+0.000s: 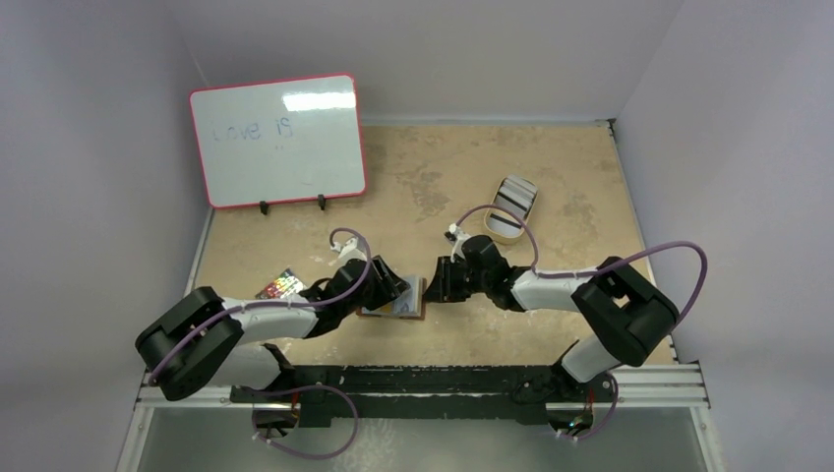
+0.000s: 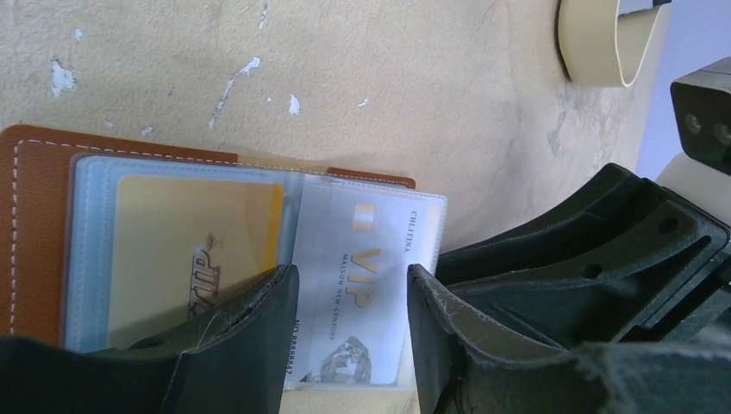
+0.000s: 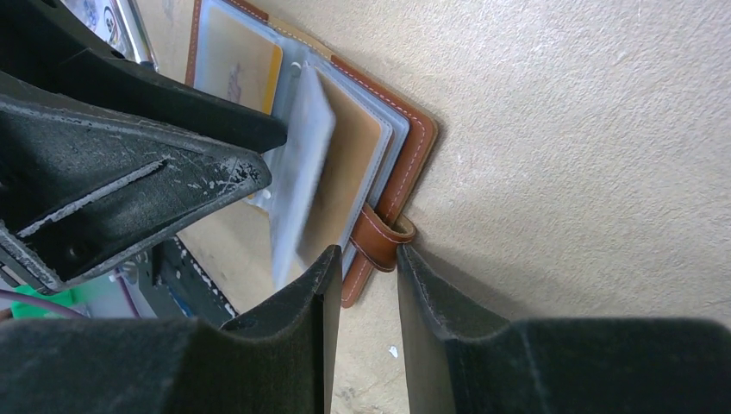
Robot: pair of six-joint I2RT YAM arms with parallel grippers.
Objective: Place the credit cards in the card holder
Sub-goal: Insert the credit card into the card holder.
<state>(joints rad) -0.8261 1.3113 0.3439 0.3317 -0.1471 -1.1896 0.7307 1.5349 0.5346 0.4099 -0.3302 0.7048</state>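
**Card holder braced open while a card goes in**

The card holder (image 3: 414, 147) lies open on the worktop (image 3: 560, 129). The left tool (image 2: 349, 276), jaws partly apart and gripping nothing, hovers over a white card (image 2: 379, 233) in a clear sleeve beneath its tips, likely to nudge it home. A gold card (image 2: 190, 224) sits sleeved to its left. The right tool (image 3: 369, 254) straddles the snap strap (image 3: 375, 237) at its tips, apparently steadying the holder; whether it pinches is unclear
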